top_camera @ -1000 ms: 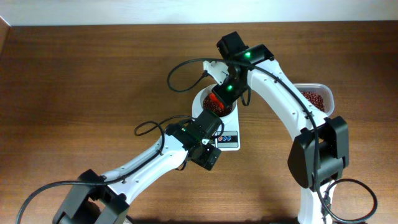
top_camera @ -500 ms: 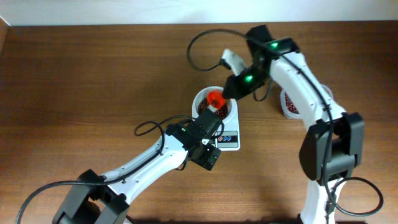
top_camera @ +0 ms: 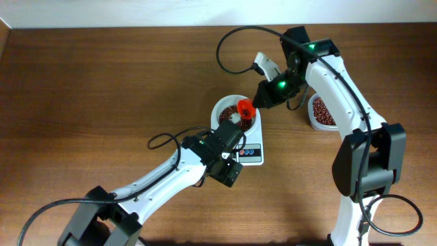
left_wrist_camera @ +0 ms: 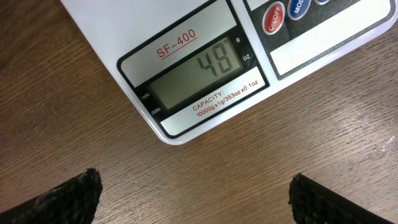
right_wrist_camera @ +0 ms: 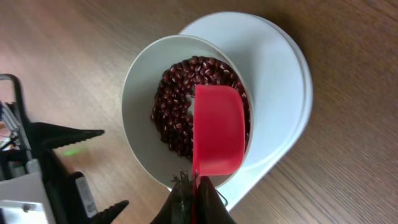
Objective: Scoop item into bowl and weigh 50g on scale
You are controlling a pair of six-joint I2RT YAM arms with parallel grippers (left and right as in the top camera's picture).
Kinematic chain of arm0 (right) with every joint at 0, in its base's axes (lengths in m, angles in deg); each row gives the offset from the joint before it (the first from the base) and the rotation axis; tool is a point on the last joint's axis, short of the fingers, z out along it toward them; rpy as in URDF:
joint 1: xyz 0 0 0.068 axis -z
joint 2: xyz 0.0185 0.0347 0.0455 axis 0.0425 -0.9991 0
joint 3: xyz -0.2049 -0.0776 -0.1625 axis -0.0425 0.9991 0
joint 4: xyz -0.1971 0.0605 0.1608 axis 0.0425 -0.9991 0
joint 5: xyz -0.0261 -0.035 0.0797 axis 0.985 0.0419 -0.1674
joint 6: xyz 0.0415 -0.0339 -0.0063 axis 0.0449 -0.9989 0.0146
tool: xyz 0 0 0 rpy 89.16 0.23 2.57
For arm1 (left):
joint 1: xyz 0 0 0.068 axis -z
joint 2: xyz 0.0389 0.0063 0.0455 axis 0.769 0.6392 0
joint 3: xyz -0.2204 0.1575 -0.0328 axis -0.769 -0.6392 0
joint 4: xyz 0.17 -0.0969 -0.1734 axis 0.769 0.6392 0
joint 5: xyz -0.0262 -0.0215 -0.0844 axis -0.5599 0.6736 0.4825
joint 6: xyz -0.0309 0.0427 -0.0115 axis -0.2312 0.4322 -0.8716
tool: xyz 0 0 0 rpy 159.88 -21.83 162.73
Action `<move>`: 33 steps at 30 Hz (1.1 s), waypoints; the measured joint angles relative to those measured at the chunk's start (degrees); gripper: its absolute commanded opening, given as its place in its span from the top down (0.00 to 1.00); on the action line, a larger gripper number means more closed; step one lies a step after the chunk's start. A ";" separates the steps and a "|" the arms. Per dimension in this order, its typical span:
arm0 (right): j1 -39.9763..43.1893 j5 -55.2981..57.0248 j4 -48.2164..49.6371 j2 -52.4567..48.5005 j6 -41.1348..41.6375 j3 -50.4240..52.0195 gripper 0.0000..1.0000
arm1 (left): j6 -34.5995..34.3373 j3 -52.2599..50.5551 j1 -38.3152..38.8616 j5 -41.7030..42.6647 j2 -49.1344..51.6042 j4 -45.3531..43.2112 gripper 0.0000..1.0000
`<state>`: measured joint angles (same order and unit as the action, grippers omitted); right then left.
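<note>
- The beans (right_wrist_camera: 174, 106) lie in a loose heap in the white bowl (right_wrist_camera: 134, 93). The bowl sits on the scale (right_wrist_camera: 283, 68) at the centre of the overhead view, and more beans fill the clear tub (top_camera: 321, 115) at right.
- The right fingers (right_wrist_camera: 181, 202), pressed together, pinch the handle of a red scoop (right_wrist_camera: 216, 130). It hangs over the lower right of the bowl in the wrist view, and no beans show on the face turned to us.
- The left fingers (left_wrist_camera: 68, 196) are spread wide and hold nothing. They hover above the surface (left_wrist_camera: 249, 168) just in front of the scale, whose display (left_wrist_camera: 199, 71) reads 48 g.
- We judge the beans hard, light and quick to roll. Fingers cannot pinch them, so the scoop has to carry them, kept level, with the last few tipped out by small tilts.
- We judge the bowl stiff, smooth-walled and light, apt to slide on the scale's slick plate if nudged. Its rim is the place to take hold if it needs moving.
</note>
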<state>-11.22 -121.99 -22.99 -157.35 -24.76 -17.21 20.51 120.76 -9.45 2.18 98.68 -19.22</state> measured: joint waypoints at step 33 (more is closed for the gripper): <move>-4.81 -0.07 -1.81 0.00 -0.04 -3.04 0.96 | -0.02 0.00 0.00 0.00 0.00 0.00 0.01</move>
<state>-16.03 -122.06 -24.80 -157.35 -24.80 -20.25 20.49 120.76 -9.45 2.18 98.68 -19.22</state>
